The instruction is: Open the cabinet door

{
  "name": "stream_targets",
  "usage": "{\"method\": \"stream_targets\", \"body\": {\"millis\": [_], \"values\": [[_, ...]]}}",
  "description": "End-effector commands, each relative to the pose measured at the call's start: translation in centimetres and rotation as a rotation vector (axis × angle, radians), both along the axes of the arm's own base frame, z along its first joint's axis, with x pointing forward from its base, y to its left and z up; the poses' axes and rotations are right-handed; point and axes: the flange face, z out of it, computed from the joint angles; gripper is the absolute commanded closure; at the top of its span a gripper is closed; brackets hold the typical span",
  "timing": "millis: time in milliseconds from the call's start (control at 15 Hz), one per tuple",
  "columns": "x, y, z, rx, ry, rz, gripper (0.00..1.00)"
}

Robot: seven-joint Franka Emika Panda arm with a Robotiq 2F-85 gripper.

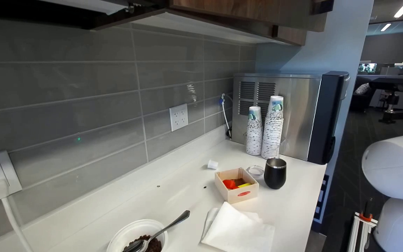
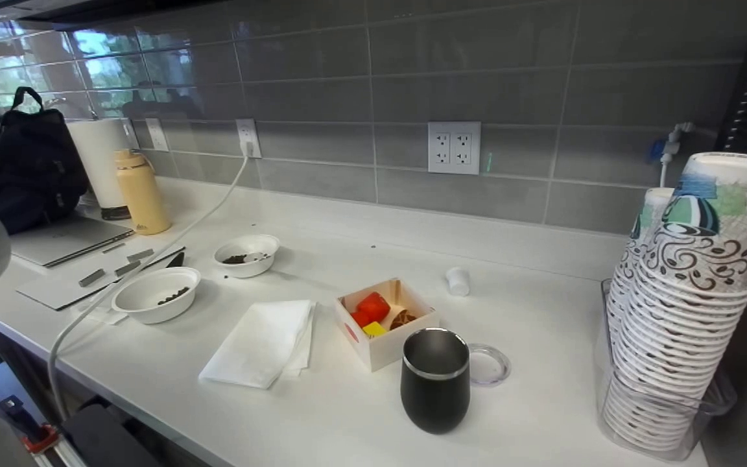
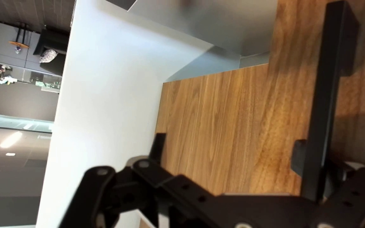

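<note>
In an exterior view, we see the flat dark-brown wooden cabinet door (image 1: 236, 10) at the top edge, higher than the long white table (image 1: 292, 206). Its free edge stands outward from the neighbouring brown wooden panel (image 1: 292, 36), so we judge the door to be partly open. In the wrist view (which stands upside down) the same door takes the right side, and its straight black bar handle (image 3: 324, 104) runs steeply across it.

The black two-fingered end effector (image 3: 236, 152) is at the bottom of this view. Its fingers are apart: the one at the left of the view is well away from the handle, and the one at the right is just beside it. Whether this last one touches the handle, we cannot tell.

On the table, in both exterior views, we find a black rounded silver-rimmed tumbler (image 2: 435, 395), upright, beside an open pale wooden box (image 1: 234, 196) with red and yellow pieces (image 2: 372, 308) inside. A clear round lid (image 1: 255, 170) lies just beside the tumbler. Near the box lies a folded white napkin (image 2: 257, 344), and two stacks of patterned white paper cups (image 1: 272, 134) stand before the steel appliance (image 1: 297, 105).
</note>
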Motion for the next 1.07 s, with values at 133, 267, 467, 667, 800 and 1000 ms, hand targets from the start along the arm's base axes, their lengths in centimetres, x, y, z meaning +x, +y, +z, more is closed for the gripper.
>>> {"method": "stream_targets", "body": {"millis": [133, 267, 467, 667, 800, 1000], "values": [[-3.9, -1.0, -0.4, -0.006, 0.032, -0.063, 0.0], [-4.5, -0.7, -0.6, -0.005, 0.033, -0.059, 0.0], [-5.5, -0.1, -0.5, -0.002, 0.036, -0.059, 0.0], [-6.3, 0.1, -0.5, 0.003, 0.042, -0.061, 0.0], [-7.0, 0.1, -0.6, 0.012, 0.05, -0.065, 0.0], [-7.9, 0.3, -0.7, 0.015, 0.057, -0.063, 0.0]]}}
